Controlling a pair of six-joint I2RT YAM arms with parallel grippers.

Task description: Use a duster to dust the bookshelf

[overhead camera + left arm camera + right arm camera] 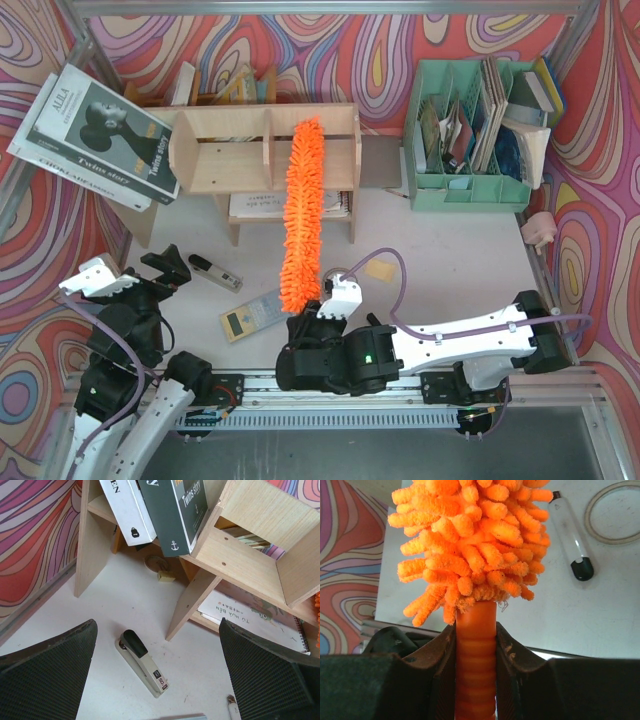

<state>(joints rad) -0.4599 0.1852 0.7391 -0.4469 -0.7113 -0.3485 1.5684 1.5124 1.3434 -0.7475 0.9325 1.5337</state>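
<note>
Table (pixel 440 250): white top, carrying everything noted below.

Bookshelf (pixel 225 150) (pixel 250 555): light plywood, wide and low, three compartments between upright dividers. It was taken as the reference for all positions.

File organiser (pixel 465 190): mint green and stuffed with papers. It was recorded well to the right of the bookshelf.

Books (pixel 95 135) (pixel 175 510): a stack was seen leaning tilted against the bookshelf's left end.

Duster (pixel 302 210) (pixel 475 540): orange and shaggy. Its head was held up clear of the table, reaching toward the bookshelf's right compartment. The handle end pointed away from the bookshelf, toward the arm bases.

Right gripper (pixel 322 305) (pixel 475 645): it was found in front of the bookshelf's right compartment. Its fingers were closed tight on the ribbed handle just below the head.

Left gripper (pixel 165 270) (pixel 157 645): it was found in front of the bookshelf's left end, its fingers spread wide and nothing held.

Spiral notebook (pixel 250 205) (pixel 250 615): it was noted lying flat on the bookshelf's lower shelf.

Stapler (pixel 215 272) (pixel 142 662): it was noted on the table in front of the bookshelf's left leg, below the left gripper.

Marker pen (pixel 572 540) and ring (pixel 615 512): both were seen on the table in the right wrist view. Their place was in front of the bookshelf.
</note>
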